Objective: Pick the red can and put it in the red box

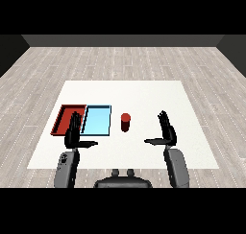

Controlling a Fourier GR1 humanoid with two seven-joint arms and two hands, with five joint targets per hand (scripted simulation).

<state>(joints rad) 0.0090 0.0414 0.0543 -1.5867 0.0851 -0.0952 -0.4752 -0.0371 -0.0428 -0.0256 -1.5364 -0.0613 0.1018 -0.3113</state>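
My left hand (73, 131) is raised on its grey forearm (66, 169), fingers straight and pointing forward, thumb stretched inward. My right hand (166, 130) mirrors it on the other forearm (176, 167), fingers straight, thumb reaching inward. Neither hand holds anything.

From my station, the left hand (73, 131) covers the near right corner of the red tray (62, 117) and the near left edge of the light blue tray (103, 114). Beside that tray, the red can (125, 122) is too small for me to read any marking. Both forearms are cut off near the view's bottom.
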